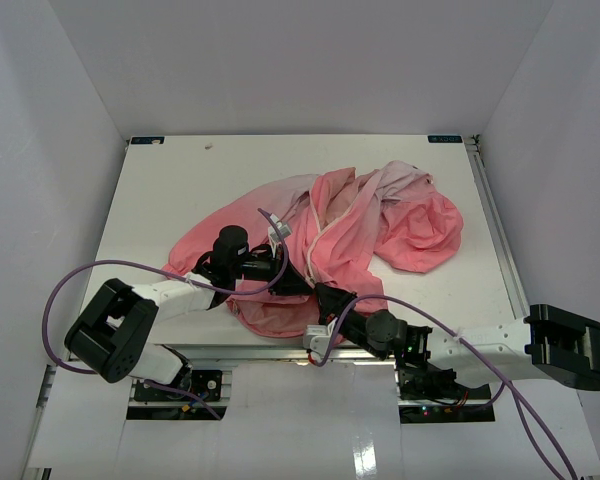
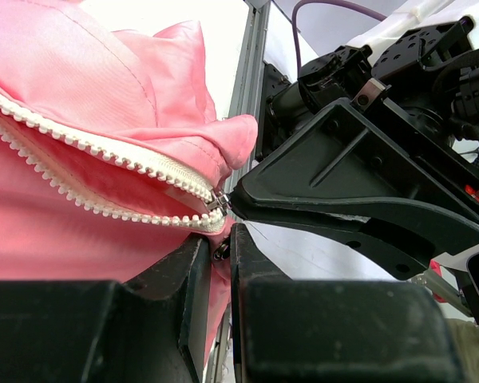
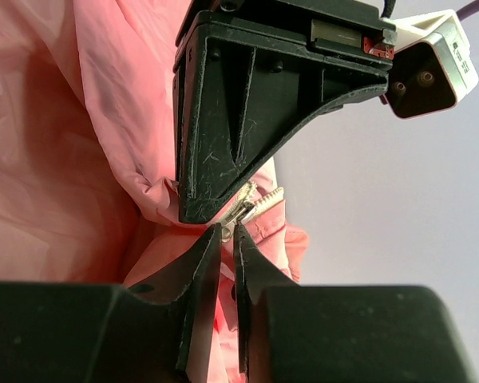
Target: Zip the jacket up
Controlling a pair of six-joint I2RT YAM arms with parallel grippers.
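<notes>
The salmon-pink jacket (image 1: 380,225) lies crumpled on the white table (image 1: 180,180). Both grippers meet at its near hem. In the left wrist view the two rows of white zipper teeth (image 2: 104,148) run together into the metal slider (image 2: 218,201). My left gripper (image 2: 222,249) is shut on the pink fabric just below the slider. My right gripper (image 3: 228,233) comes from the opposite side, its jaws pinched on the slider's small metal pull (image 3: 238,217). From above, the left gripper (image 1: 288,278) and right gripper (image 1: 325,295) nearly touch.
The metal rail of the table's near edge (image 2: 243,72) runs right in front of the hem. Purple cables (image 1: 80,275) loop off both arms. White walls enclose the table on three sides. The bulk of the jacket is heaped towards the back right.
</notes>
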